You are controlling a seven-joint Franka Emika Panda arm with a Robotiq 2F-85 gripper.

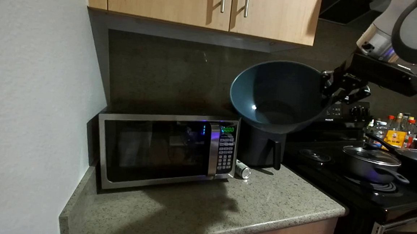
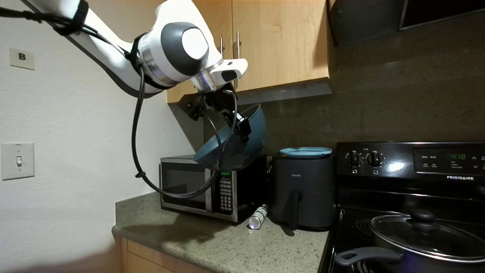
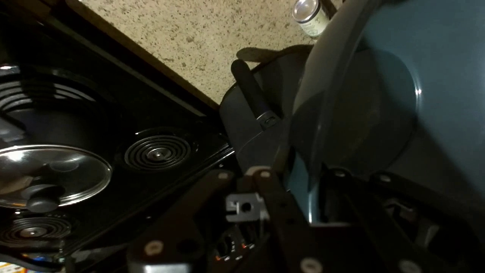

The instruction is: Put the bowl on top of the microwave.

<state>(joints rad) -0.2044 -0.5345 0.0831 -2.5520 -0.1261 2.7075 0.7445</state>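
Note:
The large blue-grey bowl (image 1: 267,95) is held in the air, tilted, above and beside the right end of the microwave (image 1: 155,150). In an exterior view the bowl (image 2: 248,151) overlaps the microwave's (image 2: 225,193) upper right corner; I cannot tell whether they touch. My gripper (image 1: 326,88) is shut on the bowl's rim, on the side away from the microwave, and also shows in an exterior view (image 2: 241,129). In the wrist view the bowl (image 3: 439,94) fills the right side, its rim running between the fingers (image 3: 305,189). The fingertips are dark and partly hidden.
A black air fryer (image 2: 303,189) with a blue item (image 2: 305,151) on top stands right of the microwave. A can (image 2: 258,217) lies between them. Wooden cabinets (image 1: 172,2) hang above. A stove with a lidded pot (image 1: 370,166) is at the right. A cable loops from the arm.

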